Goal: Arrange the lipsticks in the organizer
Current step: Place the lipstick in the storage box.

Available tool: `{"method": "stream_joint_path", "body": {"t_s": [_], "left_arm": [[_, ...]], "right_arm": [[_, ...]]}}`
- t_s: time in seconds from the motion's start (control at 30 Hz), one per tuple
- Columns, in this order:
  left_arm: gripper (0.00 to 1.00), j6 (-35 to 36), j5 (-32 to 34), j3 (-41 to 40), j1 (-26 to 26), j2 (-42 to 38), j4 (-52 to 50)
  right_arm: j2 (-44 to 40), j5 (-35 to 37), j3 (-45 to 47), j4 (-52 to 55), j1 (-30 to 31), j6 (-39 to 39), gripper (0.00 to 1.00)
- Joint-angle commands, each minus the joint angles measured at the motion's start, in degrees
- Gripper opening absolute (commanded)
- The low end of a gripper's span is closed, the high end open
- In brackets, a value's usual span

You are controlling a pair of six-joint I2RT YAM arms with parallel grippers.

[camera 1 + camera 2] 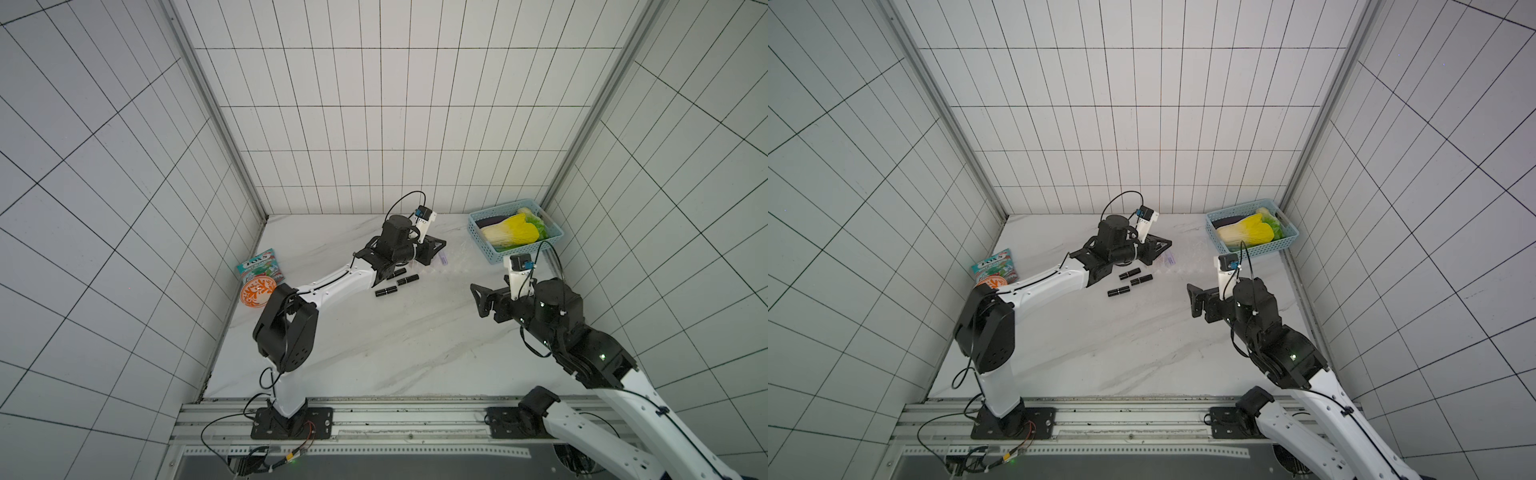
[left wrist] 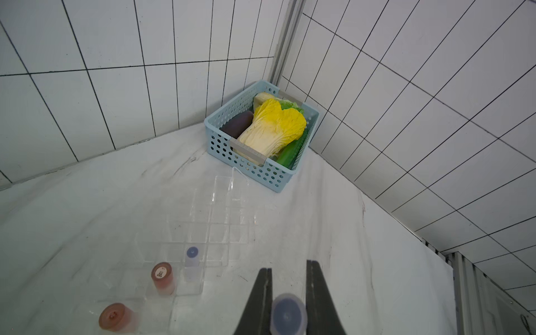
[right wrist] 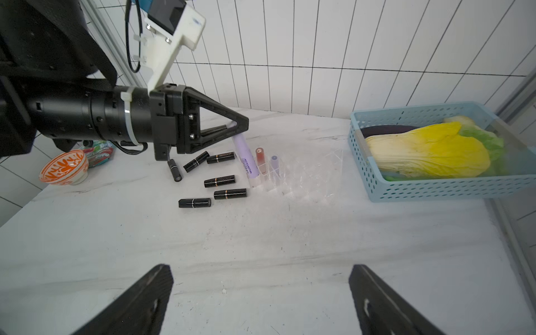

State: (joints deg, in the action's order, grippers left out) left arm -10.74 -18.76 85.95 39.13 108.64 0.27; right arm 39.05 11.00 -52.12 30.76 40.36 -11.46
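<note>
White tiled walls (image 1: 374, 124) close in a pale marbled table (image 1: 374, 353); take it as a clock in the top views, with twelve at the back wall.

Near twelve, the left gripper (image 3: 240, 127) has its fingers (image 2: 261, 290) clenched on the cap end of a lavender tube (image 3: 246, 158). The tube hangs tilted, its lower end just beside the near end of the organizer (image 3: 304, 174); whether it touches the rack I cannot tell.

At three o'clock the right gripper (image 3: 261, 266) hovers above bare table with its fingers spread wide, grasping and touching nothing.

The organizer, clear and hard to make out, lies at about one o'clock, between the left gripper and the basket (image 3: 420, 188). Standing upright in its slots are a pinkish gloss tube (image 3: 261, 159) and a short lavender-capped tube (image 3: 274, 164), side by side. A second pinkish tube (image 2: 114, 317) stands at the rack's end; its slot cannot be made out. The other slots look bare.

Six black lipsticks (image 3: 219, 181) lie flat and scattered on the table, just toward eleven of the rack, under the left arm.

The light-blue basket sits in the two o'clock corner and holds a yellow cabbage (image 3: 429, 153), a dark eggplant (image 2: 237, 124) and a green cucumber (image 2: 290, 153).

At nine o'clock, an orange-patterned bowl (image 3: 63, 168) stands against a snack packet (image 3: 98, 153).
</note>
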Motion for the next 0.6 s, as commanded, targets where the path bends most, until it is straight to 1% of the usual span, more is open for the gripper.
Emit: {"method": "stream_joint_path", "body": {"t_s": [0.0,0.23,0.43,0.57], "left_arm": [[0.05,5.2,4.3,5.7,0.6,5.4,1.0],[0.05,8.0,8.4,13.8,1.6,14.7,1.4],[0.05,9.9,12.2,19.1,1.6,19.3,0.6],[0.05,10.9,13.1,22.6,1.6,22.5,-0.7]], "right_arm": [[-2.1,4.3,1.8,-0.5,-0.8,-1.3,0.99],[-3.9,3.8,2.0,0.5,-0.9,-2.0,0.98],[-4.8,3.0,2.9,0.9,-1.0,-2.7,0.98],[-4.8,1.9,3.0,0.9,-1.0,-2.9,0.97]]}}
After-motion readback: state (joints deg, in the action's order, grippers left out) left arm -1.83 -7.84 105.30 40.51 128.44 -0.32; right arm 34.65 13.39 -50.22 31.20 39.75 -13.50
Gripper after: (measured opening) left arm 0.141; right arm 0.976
